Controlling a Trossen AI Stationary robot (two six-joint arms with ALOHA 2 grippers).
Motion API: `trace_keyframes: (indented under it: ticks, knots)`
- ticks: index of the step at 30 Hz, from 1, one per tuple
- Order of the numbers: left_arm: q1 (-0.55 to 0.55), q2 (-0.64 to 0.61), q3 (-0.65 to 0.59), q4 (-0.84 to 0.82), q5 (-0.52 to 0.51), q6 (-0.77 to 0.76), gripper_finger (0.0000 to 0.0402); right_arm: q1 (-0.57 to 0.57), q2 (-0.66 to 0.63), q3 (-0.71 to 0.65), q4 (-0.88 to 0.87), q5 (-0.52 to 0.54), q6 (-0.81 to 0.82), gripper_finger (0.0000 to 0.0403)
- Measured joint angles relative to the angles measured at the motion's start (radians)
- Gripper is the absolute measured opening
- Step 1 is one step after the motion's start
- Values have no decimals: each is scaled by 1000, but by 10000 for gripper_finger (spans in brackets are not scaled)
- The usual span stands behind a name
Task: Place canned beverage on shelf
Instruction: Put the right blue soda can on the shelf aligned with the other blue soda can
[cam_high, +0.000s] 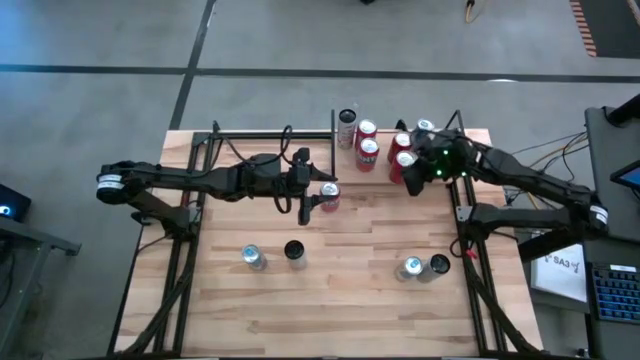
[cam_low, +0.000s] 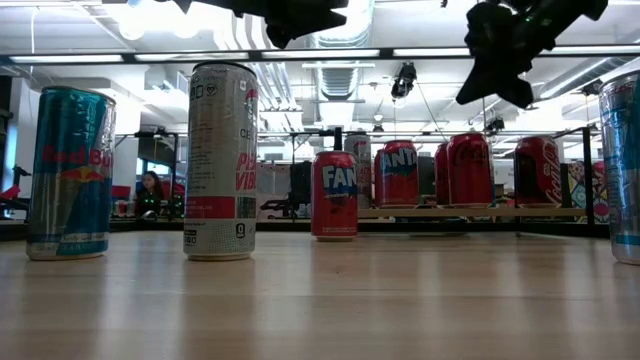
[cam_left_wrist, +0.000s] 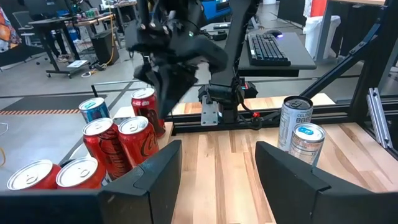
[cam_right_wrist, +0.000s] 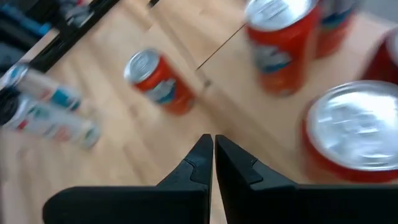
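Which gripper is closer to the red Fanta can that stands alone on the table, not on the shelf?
Left. The left gripper hangs open well above the Fanta can. The right gripper, shut and empty, is farther away, over the shelf.

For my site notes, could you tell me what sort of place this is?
Probably an open-plan robotics lab or office: ceiling strip lights, desks with a keyboard, and a person seated behind the butcher-block table.
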Motion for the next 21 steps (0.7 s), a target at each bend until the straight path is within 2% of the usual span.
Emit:
trace_keyframes:
  ticks: [3,9,13,21]
  knots:
    - [0,0,0,-1,0,0,190,27,24,0,-5,-48,24,9]
    - [0,0,0,-7,0,10,190,91,40,0,-17,-76,79,9]
    - [0,0,0,-7,0,19,190,139,44,8,-31,-77,116,9]
    - [0,0,0,-6,0,37,190,248,107,112,-152,-26,149,9]
